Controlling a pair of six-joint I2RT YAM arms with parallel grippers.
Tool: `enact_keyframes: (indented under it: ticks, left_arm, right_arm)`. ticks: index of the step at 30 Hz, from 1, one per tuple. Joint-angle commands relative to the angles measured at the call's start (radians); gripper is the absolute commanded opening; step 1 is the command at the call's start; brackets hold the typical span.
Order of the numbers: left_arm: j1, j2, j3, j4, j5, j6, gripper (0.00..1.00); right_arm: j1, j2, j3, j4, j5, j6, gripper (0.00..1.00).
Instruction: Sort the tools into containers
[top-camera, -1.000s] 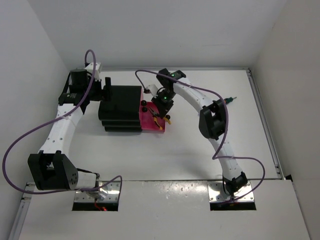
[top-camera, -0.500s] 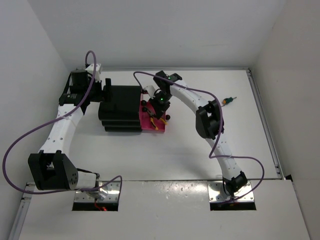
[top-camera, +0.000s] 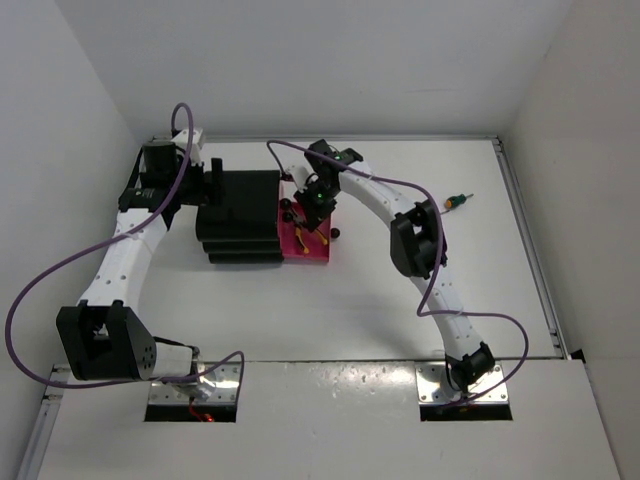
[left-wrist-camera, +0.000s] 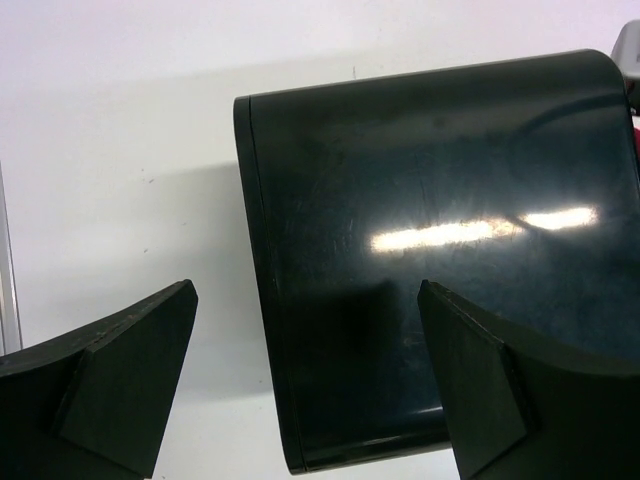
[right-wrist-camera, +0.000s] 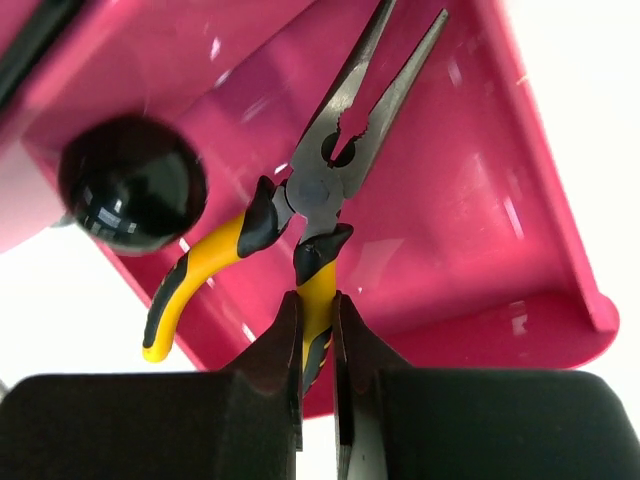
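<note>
The black stepped cabinet (top-camera: 240, 215) stands left of centre, with its lowest magenta drawer (top-camera: 308, 250) pulled open to the right. My right gripper (top-camera: 315, 207) is over that drawer. It is shut on one yellow handle of the pliers (right-wrist-camera: 320, 190), whose jaws point into the drawer (right-wrist-camera: 470, 200) beside a round black knob (right-wrist-camera: 130, 185). My left gripper (top-camera: 205, 185) is open against the cabinet's far left side. Its fingers (left-wrist-camera: 120, 380) straddle a corner of the cabinet (left-wrist-camera: 440, 240). A small green-handled tool (top-camera: 455, 202) lies on the table at the right. The purple-handled screwdriver is out of view.
White walls close the table in at the back, left and right. A metal rail (top-camera: 530, 250) runs along the right edge. Purple cables loop off both arms. The upper drawers' black knobs (top-camera: 287, 210) face right.
My right gripper has moved a little left and back with the pliers, further over the open drawer. The right forearm has shifted slightly left, fully uncovering the green-handled tool. The left arm has not moved.
</note>
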Motion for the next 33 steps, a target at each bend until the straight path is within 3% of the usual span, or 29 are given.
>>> enact_keyframes:
  ticks: [1, 4, 7, 12, 15, 22, 27, 33]
  left_arm:
    - [-0.01, -0.023, -0.005, 0.028, -0.005, -0.002, 0.99]
    - [-0.01, -0.023, -0.005, 0.028, -0.005, -0.002, 0.99]
    - [-0.01, -0.023, -0.005, 0.028, -0.005, -0.002, 0.99]
    - [-0.01, -0.023, -0.014, 0.028, -0.005, -0.002, 0.99]
    - [-0.01, -0.023, -0.014, 0.028, 0.004, -0.011, 0.99]
    - [0.0, -0.023, -0.014, 0.028, 0.026, -0.02, 0.99]
    - [0.0, -0.023, 0.006, 0.028, 0.012, -0.031, 0.99]
    - [0.039, -0.023, 0.015, 0.028, 0.023, -0.068, 0.99]
  right_arm:
    - [0.022, -0.049, -0.019, 0.163, 0.004, 0.042, 0.0]
    - [0.022, -0.062, -0.049, 0.186, 0.024, 0.051, 0.0]
    - [0.022, -0.062, -0.049, 0.173, 0.024, 0.042, 0.09]
    - [0.009, -0.137, -0.146, 0.198, 0.003, 0.033, 0.37]
    - [-0.001, -0.258, -0.26, 0.266, 0.002, 0.044, 0.46]
    - [-0.105, -0.502, -0.435, 0.439, -0.157, 0.206, 0.46]
    - [-0.185, -0.544, -0.564, 0.51, -0.157, 0.396, 0.45]
    - [-0.319, -0.416, -0.753, 0.686, -0.526, 0.7, 0.45]
